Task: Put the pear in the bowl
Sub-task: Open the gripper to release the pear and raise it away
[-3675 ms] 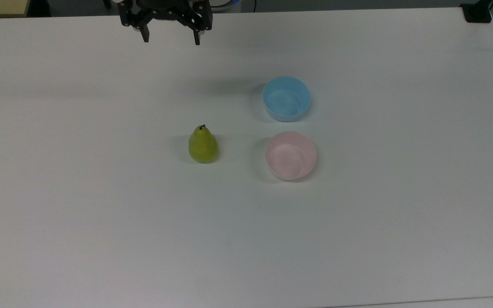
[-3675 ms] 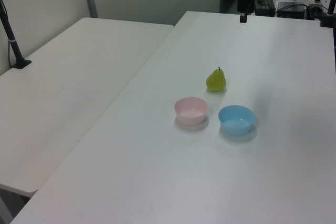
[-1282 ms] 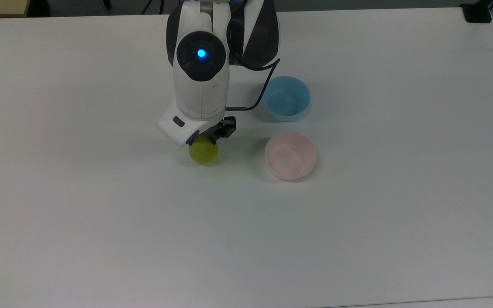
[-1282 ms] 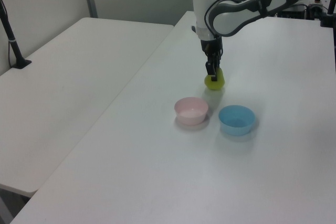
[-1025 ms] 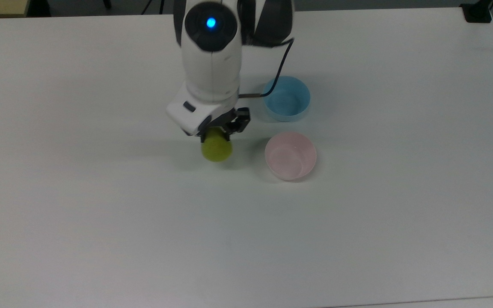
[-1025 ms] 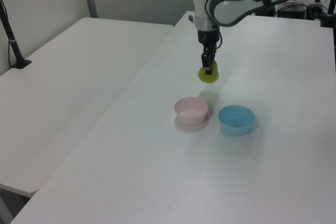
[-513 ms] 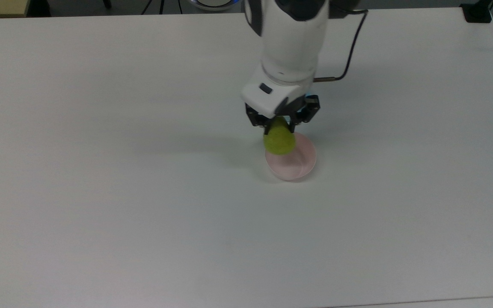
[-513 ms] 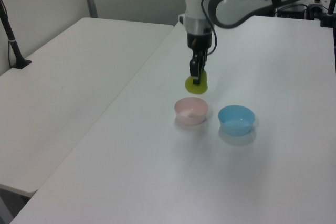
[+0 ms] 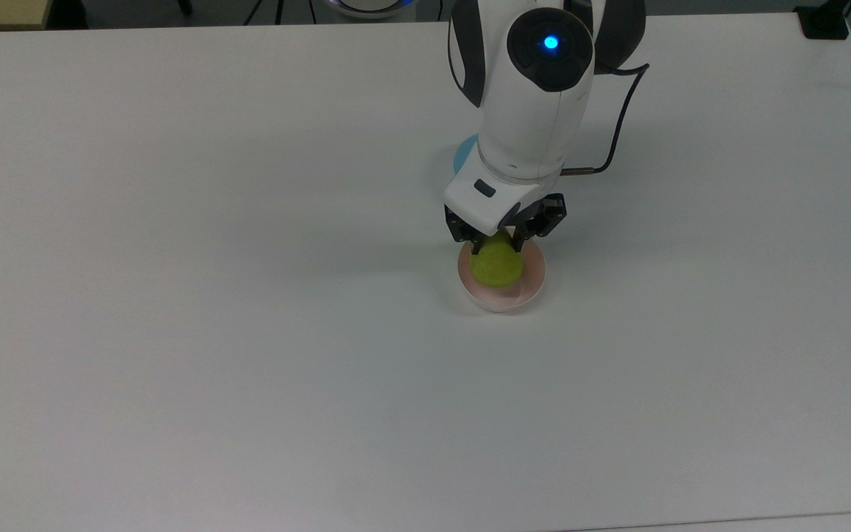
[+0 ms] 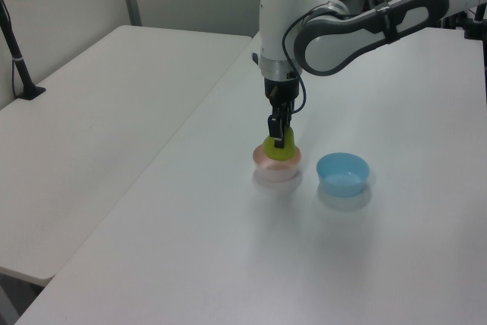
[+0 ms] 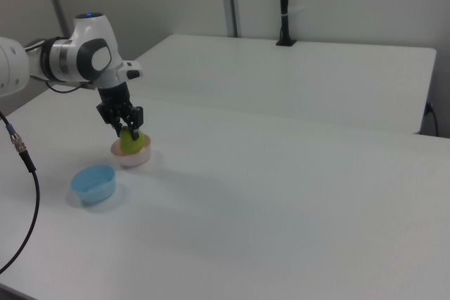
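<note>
The yellow-green pear [image 9: 498, 269] sits low inside the pale pink bowl [image 9: 504, 301], its upper part hidden by my hand. My gripper [image 9: 499, 243] stands straight above it, shut on the pear's top, with a dark finger on either side. In the left view the pear [image 10: 280, 150] rises above the rim of the pink bowl [image 10: 275, 168] with the gripper [image 10: 278, 137] clamped on it. The right view has the same: the gripper [image 11: 129, 130] on the pear [image 11: 131, 144] in the bowl [image 11: 133, 158]. I cannot tell whether the pear touches the bowl's bottom.
A light blue bowl [image 10: 343, 173] stands beside the pink one, mostly hidden under my arm in the top view [image 9: 462, 156]. A black cable [image 9: 620, 125] hangs from the arm. A second white table [image 10: 99, 104] adjoins this one, with a black post [image 10: 17, 51] on it.
The gripper closed on the pear, lifted it off the table, carried it to the top view's right and has now lowered it into the pink bowl.
</note>
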You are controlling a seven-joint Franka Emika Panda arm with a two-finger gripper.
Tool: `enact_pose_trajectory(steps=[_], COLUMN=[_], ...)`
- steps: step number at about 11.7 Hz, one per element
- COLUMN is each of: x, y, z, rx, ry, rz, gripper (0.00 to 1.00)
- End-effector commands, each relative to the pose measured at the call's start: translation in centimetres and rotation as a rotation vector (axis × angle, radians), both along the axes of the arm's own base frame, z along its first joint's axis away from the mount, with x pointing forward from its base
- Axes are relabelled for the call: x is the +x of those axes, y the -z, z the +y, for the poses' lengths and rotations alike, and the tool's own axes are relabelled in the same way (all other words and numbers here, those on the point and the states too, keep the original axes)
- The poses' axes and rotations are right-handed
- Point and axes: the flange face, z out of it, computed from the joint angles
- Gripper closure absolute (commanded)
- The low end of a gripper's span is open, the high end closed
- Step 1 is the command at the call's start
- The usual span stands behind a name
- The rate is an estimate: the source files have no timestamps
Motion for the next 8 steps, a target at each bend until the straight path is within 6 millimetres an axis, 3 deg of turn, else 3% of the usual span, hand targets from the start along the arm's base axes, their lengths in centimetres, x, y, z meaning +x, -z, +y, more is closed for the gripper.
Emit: enact_pose_trajectory(steps=[1,3,5,6,8], x=[-0.1,-0.2,-0.7,-1.4,-2.7], y=[0.3,-1.5,-5.9,-8.0,-12.3], z=[0.7,0.6,-0.9,-2.7,-8.5], rx=[0.001,0.017,0.041,0.05,0.058], ry=[0.01,0.013,0.026,0.046,0.111], rz=[-0.005,-0.024,-0.068,-0.06,-0.019], gripper=[0.0,0.0,0.0,0.0,0.0])
